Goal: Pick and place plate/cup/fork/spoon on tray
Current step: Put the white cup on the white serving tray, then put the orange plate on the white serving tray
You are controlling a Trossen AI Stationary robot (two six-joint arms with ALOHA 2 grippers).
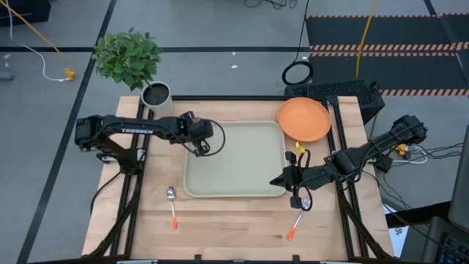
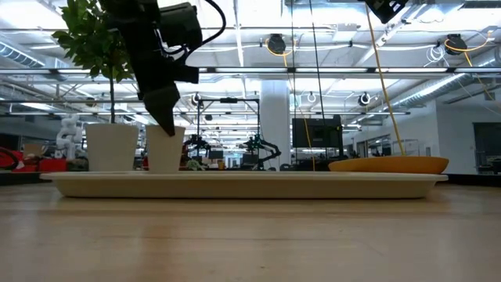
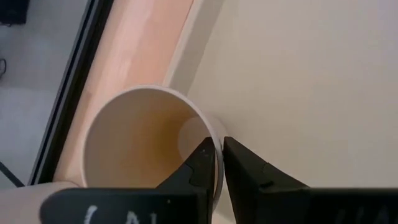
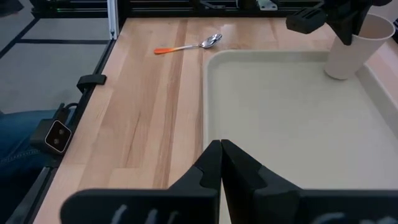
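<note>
Left gripper [image 3: 217, 163] clamped on the rim of the cup [image 3: 146, 143] at the tray's [image 1: 242, 158] left edge.

The tray lies mid-table, its floor bare apart from the cup standing upright just inside its left rim. The plate [image 1: 303, 119] rests tilted at the tray's back right corner, overlapping the rim. The left arm reaches in from the left, one finger inside the cup wall and one outside. The right gripper [image 4: 221, 155] hovers at the tray's front right corner, fingers together on nothing. The spoon [image 1: 172, 203] lies on the wood just in front of the tray's left corner; the fork [image 1: 298, 218] lies in front of the right corner, partly under the right gripper.
</note>
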